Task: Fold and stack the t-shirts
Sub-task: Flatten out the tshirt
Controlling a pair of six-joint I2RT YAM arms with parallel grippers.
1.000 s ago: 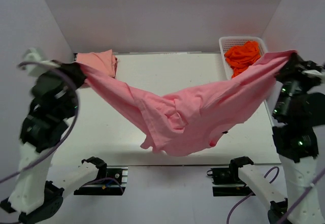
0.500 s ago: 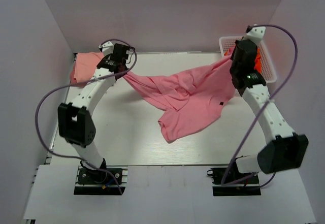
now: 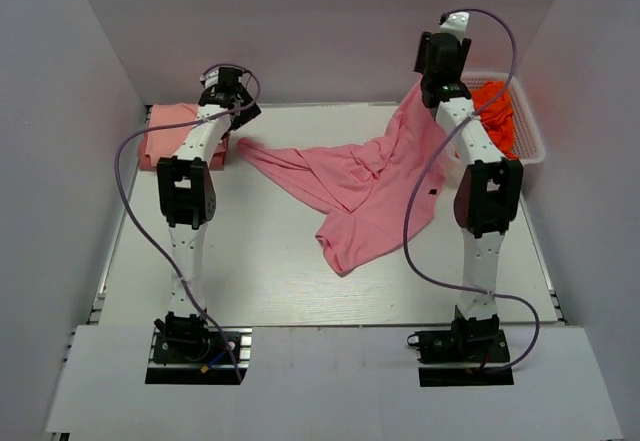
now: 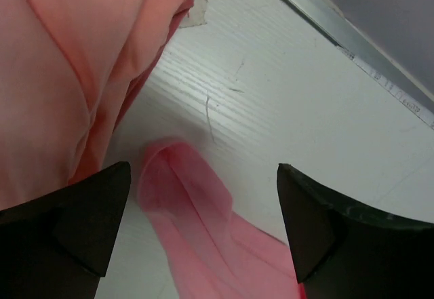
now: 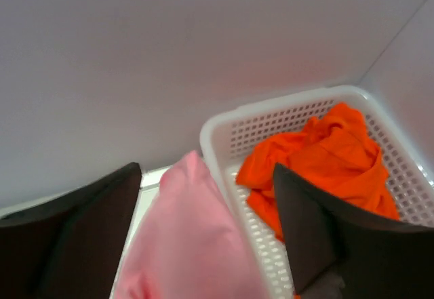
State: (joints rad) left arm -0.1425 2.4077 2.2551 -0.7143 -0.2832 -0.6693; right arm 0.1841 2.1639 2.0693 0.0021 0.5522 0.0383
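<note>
Overhead view of a white table (image 3: 250, 261) w/ two robot arms reaching toward its far edge. A rose pink t-shirt (image 3: 370, 186) lies crumpled across the table's middle and far-right part. One end trails left as a narrow strip toward the L gripper (image 4: 203, 177), and the other end rises off the table to the R gripper (image 5: 207, 170). L gripper hovers over the far-left area, fingers spread wide w/ nothing btwn them. The strip's tip lies flat on the table below it, just beside a folded salmon pink t-shirt (image 3: 175, 131) at the far-left corner. R gripper is raised near the back wall, fingers parted wider than the peak of pink cloth standing btwn them; can't tell if the cloth catches on a finger. Far right, a white basket (image 3: 530, 136) holds orange cloth (image 3: 495, 111).
</note>
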